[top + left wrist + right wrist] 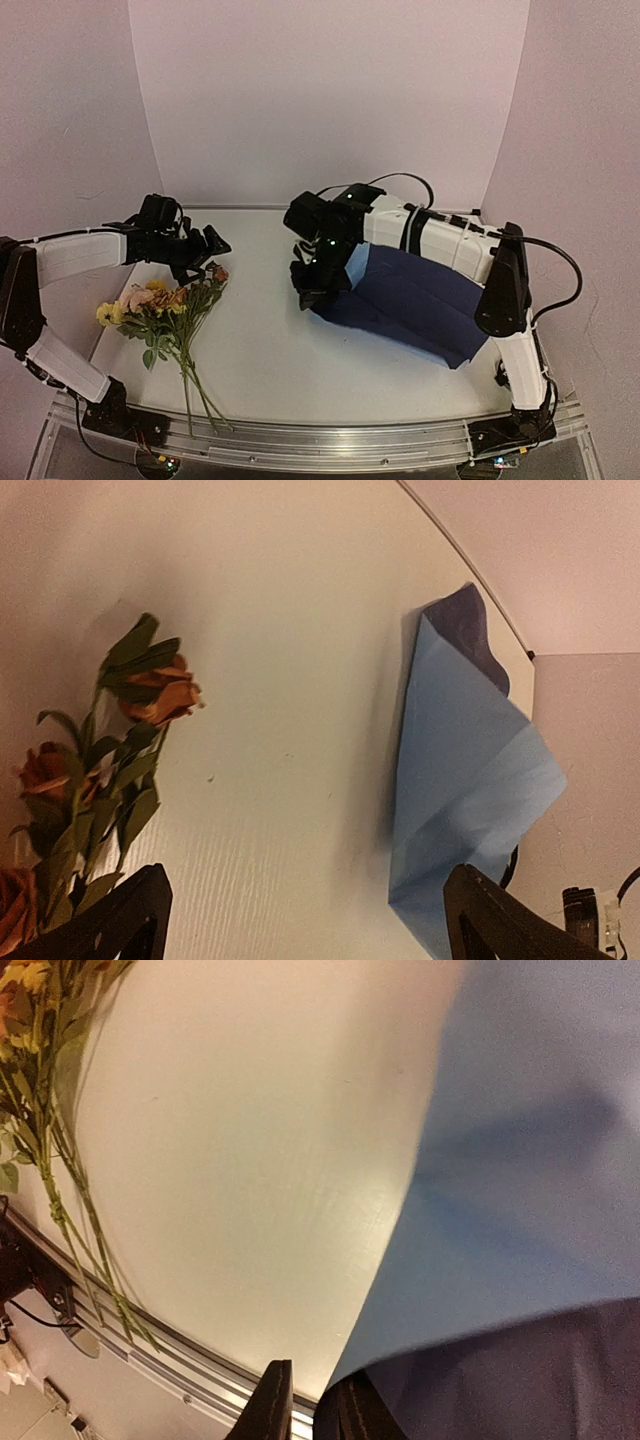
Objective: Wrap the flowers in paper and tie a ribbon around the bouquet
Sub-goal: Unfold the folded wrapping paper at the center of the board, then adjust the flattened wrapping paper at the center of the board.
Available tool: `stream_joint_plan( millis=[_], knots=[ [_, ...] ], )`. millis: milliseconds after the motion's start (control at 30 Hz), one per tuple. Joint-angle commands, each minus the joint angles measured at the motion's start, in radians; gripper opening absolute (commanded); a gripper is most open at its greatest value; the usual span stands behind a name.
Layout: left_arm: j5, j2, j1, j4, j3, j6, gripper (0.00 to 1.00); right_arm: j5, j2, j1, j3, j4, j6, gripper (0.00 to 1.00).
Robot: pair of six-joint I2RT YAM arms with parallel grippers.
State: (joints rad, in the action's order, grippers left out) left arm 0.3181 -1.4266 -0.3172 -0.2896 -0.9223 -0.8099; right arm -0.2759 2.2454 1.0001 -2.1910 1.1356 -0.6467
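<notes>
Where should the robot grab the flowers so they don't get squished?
I'd grab the flowers by their thin green stems, just below the leaves. Come straight down from above, pinching across the bunch: it lies flat on the table, stems together toward the near edge, and the blooms look soft.

Your left tool [207, 250] hovers at 10 o'clock, jaws spread, just above the blooms of the flowers [165, 310]. They lie at 8 o'clock on the desk [280, 350], stems trailing toward 6. At 3 o'clock the paper [425, 300] lies dark side up. Your right tool [318, 285] sits at its lifted left edge, where pale blue shows; whether its jaws are apart is unreadable.
</notes>
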Motion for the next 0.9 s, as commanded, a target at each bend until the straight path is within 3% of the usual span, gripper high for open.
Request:
stream_joint_plan(
  millis=[0,233,333,400,500,667,867],
  knots=[
    [-0.028,0.075,0.002,-0.077,0.046,0.010,1.00,-0.127,0.064,0.034,-0.111,-0.162,-0.121,0.38],
    [0.031,0.144,-0.010,-0.051,0.105,0.021,1.00,-0.206,-0.025,0.035,-0.080,-0.185,-0.029,0.73],
    [-0.027,0.143,-0.113,-0.025,0.101,0.021,1.00,-0.203,-0.135,0.019,0.010,-0.154,0.071,0.89],
    [-0.061,0.129,-0.177,0.037,0.120,-0.010,1.00,-0.205,-0.202,-0.002,0.060,-0.126,0.132,0.95],
    [-0.123,0.102,-0.270,0.150,0.162,-0.050,1.00,-0.180,-0.303,-0.047,0.152,-0.091,0.210,0.98],
    [-0.246,-0.061,-0.403,0.183,0.091,-0.032,0.99,-0.147,-0.439,-0.198,0.389,-0.086,0.223,0.98],
    [-0.278,-0.290,-0.420,0.301,0.000,-0.020,0.81,-0.039,-0.541,-0.311,0.596,-0.092,0.273,0.98]
  ],
)
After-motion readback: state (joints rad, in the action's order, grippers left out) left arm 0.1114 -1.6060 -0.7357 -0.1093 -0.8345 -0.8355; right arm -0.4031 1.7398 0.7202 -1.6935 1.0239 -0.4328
